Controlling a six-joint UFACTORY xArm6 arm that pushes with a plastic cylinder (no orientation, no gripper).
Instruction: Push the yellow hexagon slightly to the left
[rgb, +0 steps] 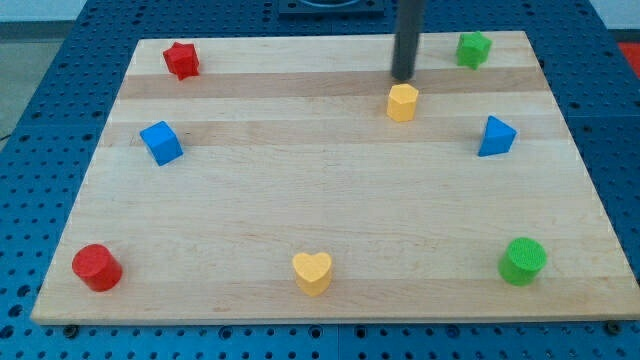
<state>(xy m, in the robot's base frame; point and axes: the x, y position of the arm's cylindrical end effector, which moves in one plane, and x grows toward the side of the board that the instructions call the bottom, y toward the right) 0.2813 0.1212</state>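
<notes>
The yellow hexagon (402, 102) sits on the wooden board (330, 190) right of centre, near the view's top. My tip (403, 77) is the lower end of a dark rod coming down from the view's top. It stands just above the hexagon in the view, very close to its upper edge; I cannot tell whether they touch.
A red star (181, 60) lies at top left and a green star-like block (473, 48) at top right. A blue cube (160, 142) is at the left, a blue triangular block (496, 137) at the right. A red cylinder (96, 267), yellow heart (312, 272) and green cylinder (523, 261) line the bottom.
</notes>
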